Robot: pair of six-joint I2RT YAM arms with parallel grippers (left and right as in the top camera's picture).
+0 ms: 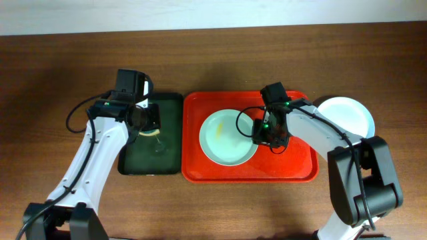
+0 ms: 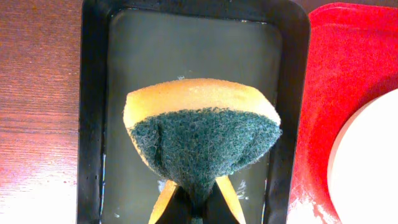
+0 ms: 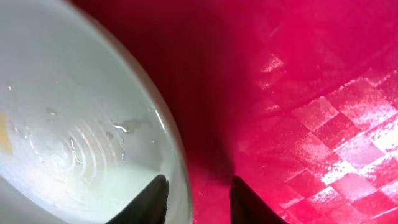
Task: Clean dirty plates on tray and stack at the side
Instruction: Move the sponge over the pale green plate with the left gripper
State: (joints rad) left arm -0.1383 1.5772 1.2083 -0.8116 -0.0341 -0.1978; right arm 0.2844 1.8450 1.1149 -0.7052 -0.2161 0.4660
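Right claw (image 3: 194,200), narrowly parted, straddles plate (image 3: 74,124) rim; left claw (image 2: 194,200) pinches sponge (image 2: 202,127).

Left wrist view: a plate (image 2: 373,168) is cut off at lower right. Right wrist view: blurred; whether the fingers (image 3: 155,199) touch its rim seems unclear.

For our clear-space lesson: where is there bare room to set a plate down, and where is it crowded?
Free: the table in front of the red tray and dark green tray, and the strip behind them. Crowded: the red tray's right half, where the right gripper straddles the rim of the mint plate.
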